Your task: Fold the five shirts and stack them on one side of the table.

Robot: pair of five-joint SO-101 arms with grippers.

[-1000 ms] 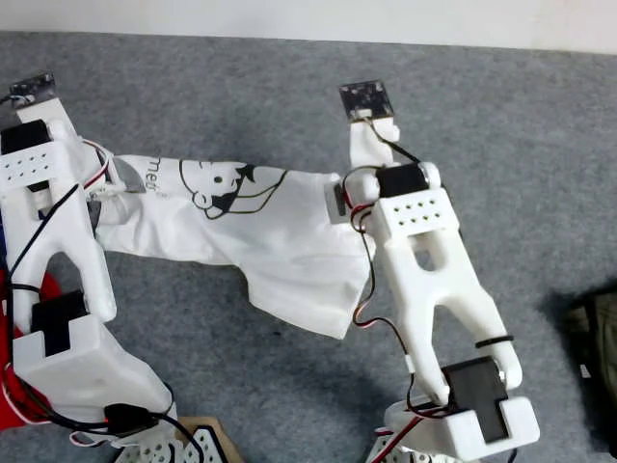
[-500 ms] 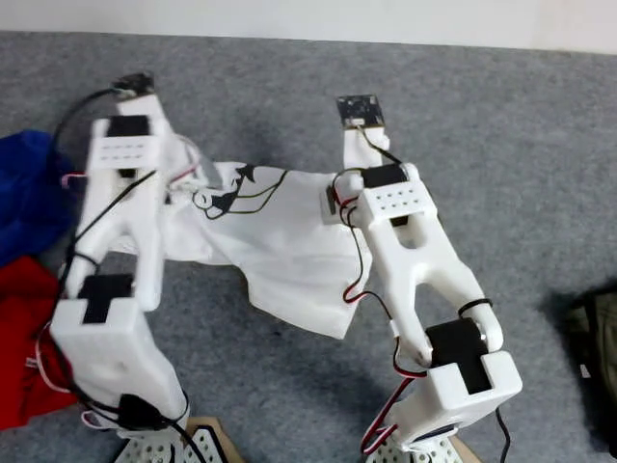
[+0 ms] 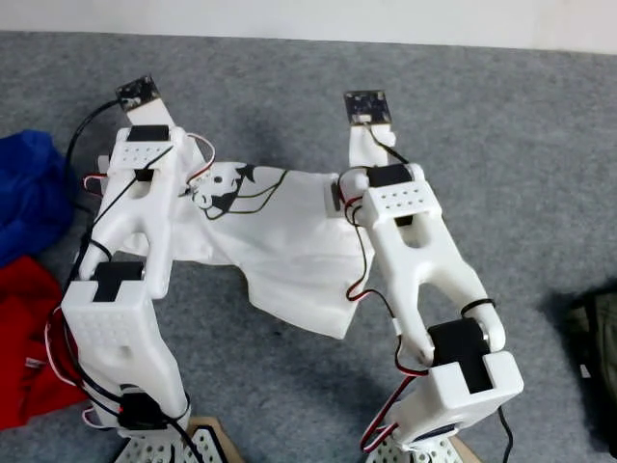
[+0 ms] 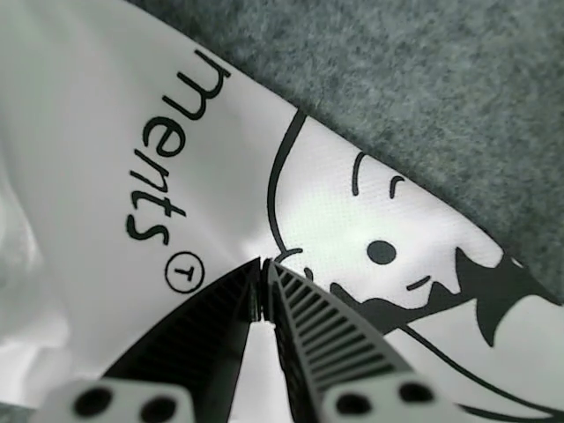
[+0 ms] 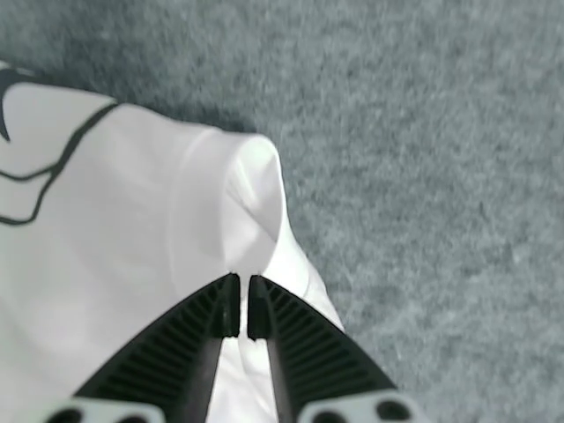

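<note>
Grey felt-like table surface (image 3: 501, 145), with a pale wall strip (image 3: 289, 14) along the far edge.

High view:
- One white shirt (image 3: 289, 260) with a black cartoon print (image 3: 231, 188) lies crumpled at the centre, stretched between the two arms.
- Left arm (image 3: 135, 212) stands over the shirt's left end, right arm (image 3: 415, 241) over its right end.
- Blue cloth (image 3: 29, 193) lies at the left edge, with red cloth (image 3: 24, 338) just beside it on the near side.
- Dark bundle (image 3: 593, 338) sits at the right edge, well apart from the shirt.

Left wrist view: left gripper (image 4: 263, 286) is clenched on a pinch of the white shirt, between the black lettering (image 4: 163, 167) and the cartoon print.

Right wrist view: right gripper (image 5: 236, 308) is nearly shut just above a folded edge of the same shirt, with grey surface just beyond that edge.
</note>
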